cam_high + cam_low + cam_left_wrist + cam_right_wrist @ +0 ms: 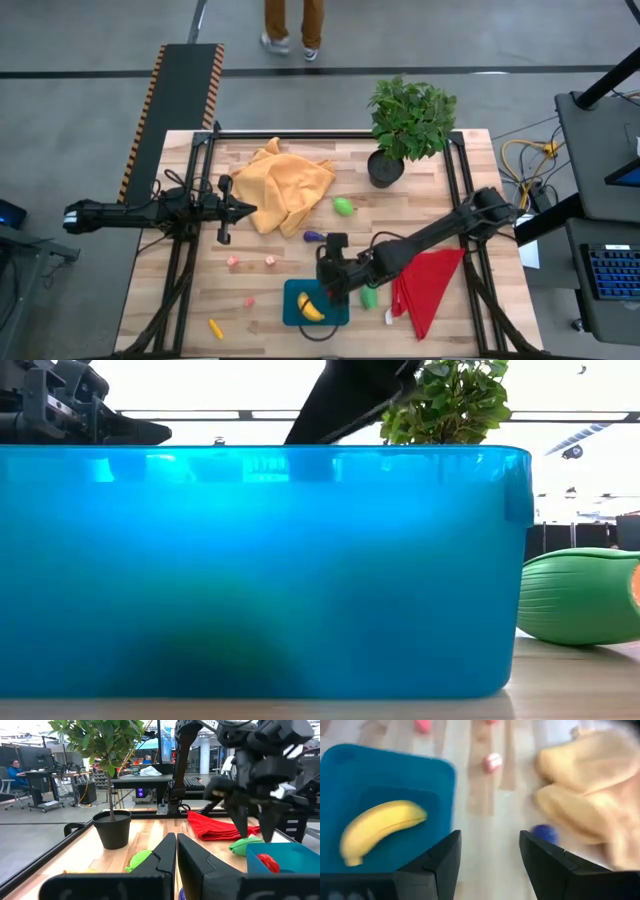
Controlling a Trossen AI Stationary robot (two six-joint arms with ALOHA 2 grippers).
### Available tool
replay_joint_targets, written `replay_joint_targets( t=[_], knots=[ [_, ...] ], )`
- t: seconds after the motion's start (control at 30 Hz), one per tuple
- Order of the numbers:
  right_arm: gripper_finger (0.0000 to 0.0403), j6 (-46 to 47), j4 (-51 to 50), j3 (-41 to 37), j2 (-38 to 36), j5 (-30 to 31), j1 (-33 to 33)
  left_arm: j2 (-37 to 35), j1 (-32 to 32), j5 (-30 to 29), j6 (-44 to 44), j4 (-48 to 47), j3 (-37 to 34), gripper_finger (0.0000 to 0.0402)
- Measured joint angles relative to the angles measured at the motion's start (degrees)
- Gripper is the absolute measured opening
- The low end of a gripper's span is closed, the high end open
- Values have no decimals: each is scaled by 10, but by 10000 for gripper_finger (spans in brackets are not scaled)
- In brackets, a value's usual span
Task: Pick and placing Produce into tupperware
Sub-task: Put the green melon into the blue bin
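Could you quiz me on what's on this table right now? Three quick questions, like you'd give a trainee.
1. True or false: the banana lies inside the blue tub.
2. Which hand is open over the tub's edge: left or right?
3. What stands at the table's far side, right of the orange cloth?

Key: 1 true; 2 right; 3 a potted plant.

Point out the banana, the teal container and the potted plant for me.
banana (380, 829): right wrist view, middle of its body.
teal container (292, 312): high view, bare floor near its left wall.
potted plant (385, 168): high view, its dark pot.
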Motion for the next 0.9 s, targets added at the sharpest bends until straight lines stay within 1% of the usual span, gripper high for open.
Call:
replay_joint_targets(
  t=[0.1,0.2,0.3,0.53,0.7,0.77,0.83,0.9],
  knots=[
    [194,-44,3,-2,-8,27,-6,0,0,0,0,0,0,0],
    [194,-80,4,-2,-8,28,-21,0,0,0,0,0,0,0],
    [194,-87,5,-2,-10,29,-41,0,0,0,0,0,0,0],
    [194,-40,1,-2,-14,32,-75,1,0,0,0,0,0,0],
    [194,-28,-2,-4,-4,-10,-79,1,0,0,0,0,0,0],
    [196,-12,-5,-5,1,-13,-79,1,0,0,0,0,0,0],
    [208,0,-13,-5,3,-14,-80,0,0,0,0,0,0,0],
    [229,19,-33,-5,3,-13,-81,0,0,0,0,0,0,0]
  ],
)
